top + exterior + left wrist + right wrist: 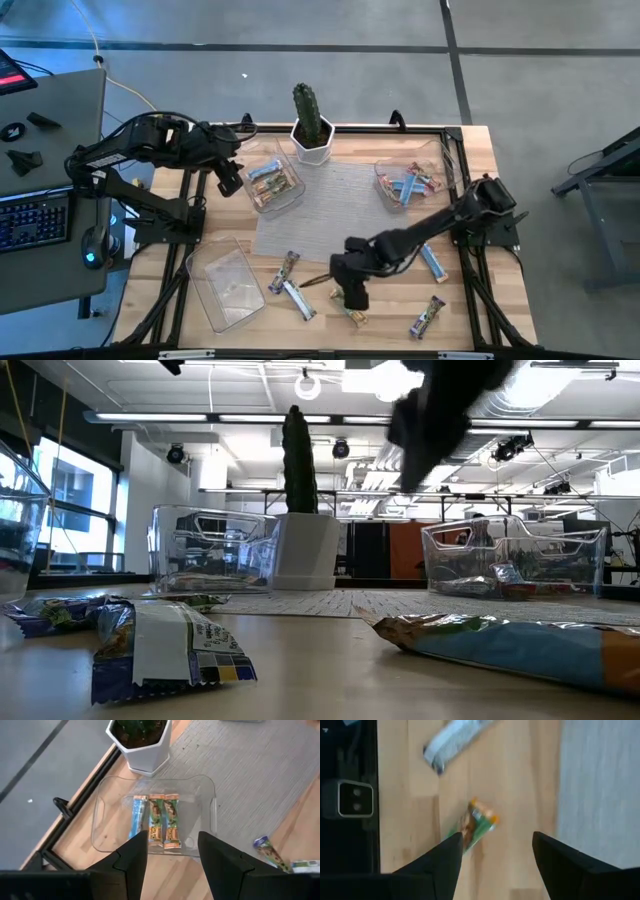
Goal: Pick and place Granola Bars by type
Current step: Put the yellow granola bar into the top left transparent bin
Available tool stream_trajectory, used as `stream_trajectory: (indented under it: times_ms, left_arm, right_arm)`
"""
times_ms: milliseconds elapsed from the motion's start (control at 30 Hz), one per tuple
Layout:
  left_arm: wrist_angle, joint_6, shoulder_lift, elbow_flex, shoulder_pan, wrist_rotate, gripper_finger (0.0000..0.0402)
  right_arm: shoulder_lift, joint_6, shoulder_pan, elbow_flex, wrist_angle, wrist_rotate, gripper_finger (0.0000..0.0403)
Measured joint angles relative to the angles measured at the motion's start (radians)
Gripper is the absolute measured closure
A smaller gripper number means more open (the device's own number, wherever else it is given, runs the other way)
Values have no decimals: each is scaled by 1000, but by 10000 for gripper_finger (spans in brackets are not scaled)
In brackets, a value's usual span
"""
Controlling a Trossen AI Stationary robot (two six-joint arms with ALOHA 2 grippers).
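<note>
At the front edge of the table (470, 140), the right gripper (355, 297) hangs over the wood just above a brown-green bar (476, 823); its fingers (437, 865) are spread, with the bar lying loose between and beyond them, not pinched. A blue-and-white bar (455, 740) lies near it. Other granola bars are scattered along the front: two left of the gripper (284, 272) and two to its right, one of them further back. The left gripper (228, 178) hovers beside the rear-left tub (155, 815), fingers (132, 860) spread and holding nothing. That tub holds one blue bar and two brown-green bars (163, 821) side by side. The rear-right tub (405, 183) holds several mixed bars. A third tub (225, 285) stands at front left. A potted cactus (310, 125) stands at the rear, by the grey mat (330, 205).
</note>
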Motion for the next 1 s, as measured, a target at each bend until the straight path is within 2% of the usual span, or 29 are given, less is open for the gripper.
stream_trajectory:
  times_ms: [100,167,300,500,633,800,1000]
  left_arm:
    - [0,-23,0,0,0,2,234]
    - [0,-28,0,0,0,2,234]
    - [9,-31,0,0,0,1,234]
    - [24,-30,0,0,0,1,234]
    - [22,-25,0,0,0,1,234]
    - [20,9,0,0,0,-1,234]
    - [20,60,0,0,0,-3,234]
  right_arm:
    - [1,47,50,-80,68,-12,178]
    - [1,52,91,-121,173,-24,178]
    - [1,86,166,-168,294,40,178]
    - [3,184,207,-165,247,139,178]
    - [41,272,208,-165,274,138,178]
    - [84,289,209,-165,319,113,178]
    - [85,318,219,-165,286,189,179]
